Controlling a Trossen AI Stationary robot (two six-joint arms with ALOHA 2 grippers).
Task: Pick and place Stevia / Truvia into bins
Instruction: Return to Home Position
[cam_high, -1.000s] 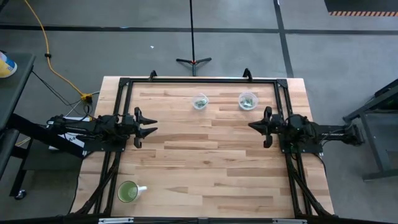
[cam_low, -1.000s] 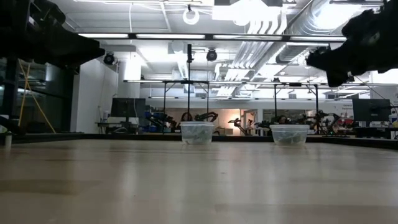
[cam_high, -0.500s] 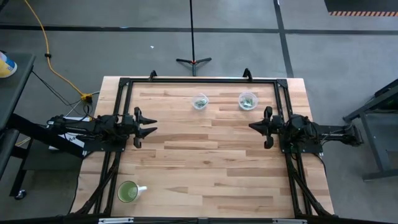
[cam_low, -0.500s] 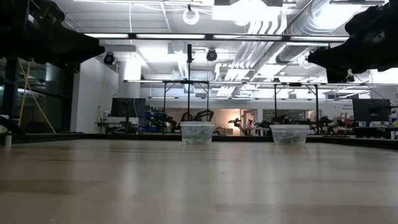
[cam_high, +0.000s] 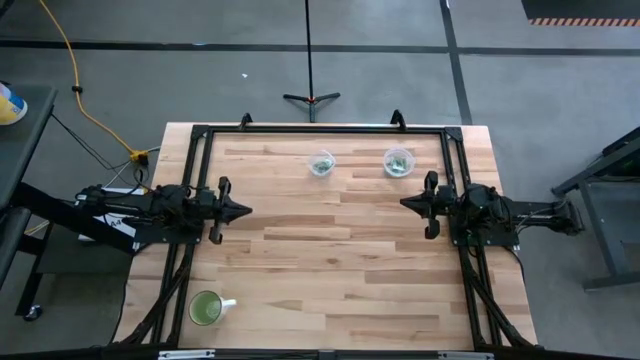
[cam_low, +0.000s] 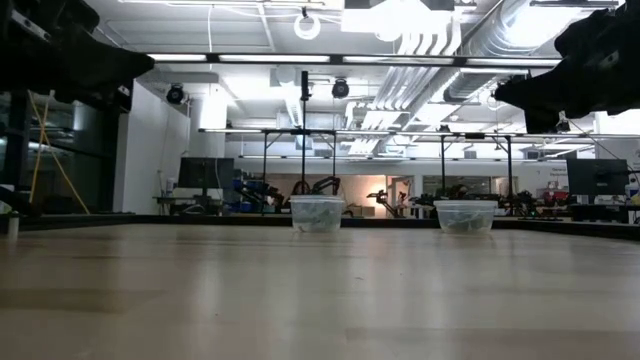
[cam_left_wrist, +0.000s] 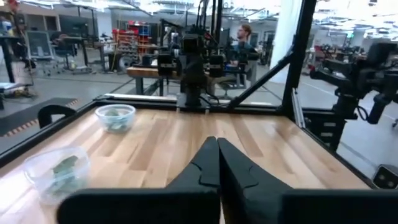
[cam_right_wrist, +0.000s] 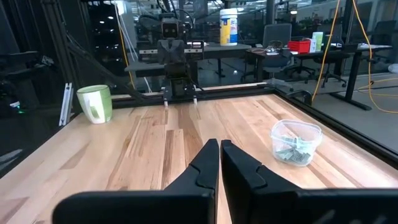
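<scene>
High view: left hand (cam_high: 243, 210), right hand (cam_high: 404, 203) closed

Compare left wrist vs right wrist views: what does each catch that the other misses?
Left wrist only: a nearer bin and a farther bin together, plus a person in the room behind. Right wrist only: the green mug, with just one bin in frame. Shared: the wooden table, sachets inside the bins, and each arm's own fingers closed, left gripper and right gripper.
</scene>
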